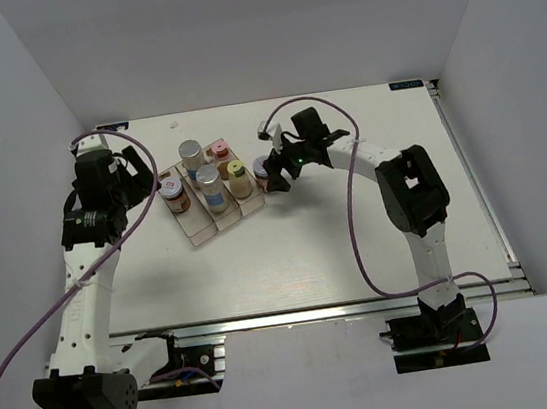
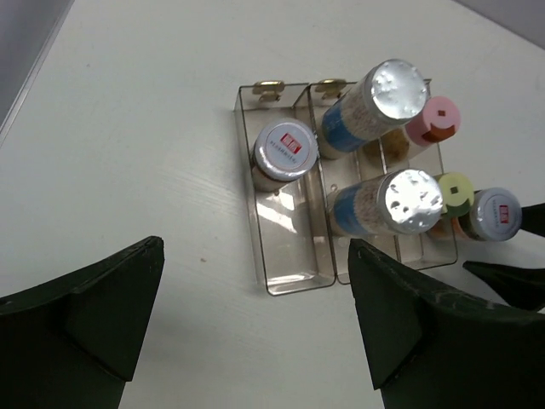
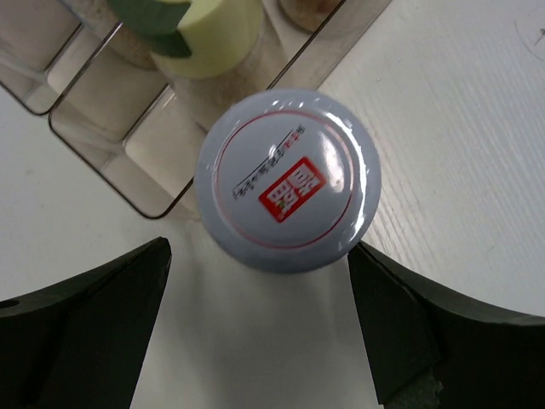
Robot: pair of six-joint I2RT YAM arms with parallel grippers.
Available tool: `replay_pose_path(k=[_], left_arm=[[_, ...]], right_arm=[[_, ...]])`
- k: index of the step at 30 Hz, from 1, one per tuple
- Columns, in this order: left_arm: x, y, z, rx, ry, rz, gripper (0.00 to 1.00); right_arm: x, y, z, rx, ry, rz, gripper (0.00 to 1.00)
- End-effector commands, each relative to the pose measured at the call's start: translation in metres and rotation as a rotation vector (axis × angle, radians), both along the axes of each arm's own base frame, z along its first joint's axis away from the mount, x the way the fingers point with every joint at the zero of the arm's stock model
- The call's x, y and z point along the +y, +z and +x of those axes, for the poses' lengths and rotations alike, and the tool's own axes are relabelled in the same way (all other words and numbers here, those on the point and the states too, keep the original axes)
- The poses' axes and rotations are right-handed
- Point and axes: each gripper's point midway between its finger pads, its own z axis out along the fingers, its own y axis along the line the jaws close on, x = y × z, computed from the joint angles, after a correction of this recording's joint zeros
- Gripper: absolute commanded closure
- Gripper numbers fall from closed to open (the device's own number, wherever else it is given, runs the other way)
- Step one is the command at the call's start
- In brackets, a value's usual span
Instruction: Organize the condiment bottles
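Six condiment bottles show. Five stand in the clear tray [image 1: 200, 232]: a white-lidded jar [image 2: 285, 146] in the left compartment, two silver-lidded bottles [image 2: 392, 89] [image 2: 410, 200] in the middle one, a pink-lidded [image 2: 433, 119] and a yellow-lidded bottle [image 2: 456, 187] in the right one. A second white-lidded jar [image 3: 288, 179] stands on the table just outside the tray's right side. My right gripper [image 3: 260, 247] is open, its fingers on either side of this jar [image 1: 262, 169]. My left gripper [image 2: 255, 245] is open and empty, above the table left of the tray.
The tray [image 2: 294, 277] has free floor at the near end of its left compartment. White walls enclose the table on three sides. The right arm's purple cable [image 1: 354, 204] loops over the table right of the tray.
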Motion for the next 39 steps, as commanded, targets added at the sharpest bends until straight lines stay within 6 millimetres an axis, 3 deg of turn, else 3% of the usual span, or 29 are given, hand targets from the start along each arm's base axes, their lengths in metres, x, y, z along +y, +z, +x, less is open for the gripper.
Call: replay_pose_path(k=[1, 5, 16, 25, 28, 29, 31, 32, 33, 34, 35, 39], left_arm=[[0.009, -0.007, -0.019, 0.045, 0.049, 0.018, 0.02], [0.015, 0.000, -0.030, 0.049, 0.069, 0.041, 0.02], [0.018, 0.003, -0.048, 0.064, 0.098, 0.035, 0.02], [0.018, 0.003, -0.049, 0.078, 0.101, 0.031, 0.02], [0.018, 0.002, -0.050, 0.078, 0.101, 0.028, 0.02], [0.018, 0.002, -0.050, 0.078, 0.101, 0.028, 0.02], [0.018, 0.001, -0.051, 0.078, 0.104, 0.025, 0.02], [0.017, 0.000, -0.050, 0.077, 0.102, 0.021, 0.02], [0.017, 0.001, -0.050, 0.074, 0.101, 0.020, 0.02], [0.017, 0.000, -0.050, 0.074, 0.100, 0.017, 0.02], [0.016, -0.001, -0.049, 0.071, 0.101, 0.013, 0.02], [0.013, 0.001, -0.047, 0.053, 0.088, -0.002, 0.02]], right_arm=[[0.012, 0.020, 0.032, -0.055, -0.091, 0.045, 0.11], [0.017, 0.014, 0.043, -0.044, -0.145, 0.058, 0.11], [0.041, 0.026, 0.057, -0.034, -0.139, 0.176, 0.11], [0.054, 0.035, 0.076, -0.091, -0.130, 0.226, 0.12], [0.054, 0.033, 0.076, -0.103, -0.124, 0.229, 0.24], [0.054, 0.036, 0.076, -0.110, -0.116, 0.232, 0.37], [0.054, 0.036, 0.074, -0.124, -0.102, 0.228, 0.52], [0.053, 0.039, 0.072, -0.136, -0.099, 0.231, 0.68], [0.051, 0.040, 0.071, -0.150, -0.093, 0.229, 0.74], [0.049, 0.050, 0.071, -0.177, -0.097, 0.232, 0.92], [0.046, 0.046, 0.069, -0.183, -0.104, 0.225, 1.00], [0.034, 0.071, 0.071, -0.238, -0.134, 0.218, 1.00]])
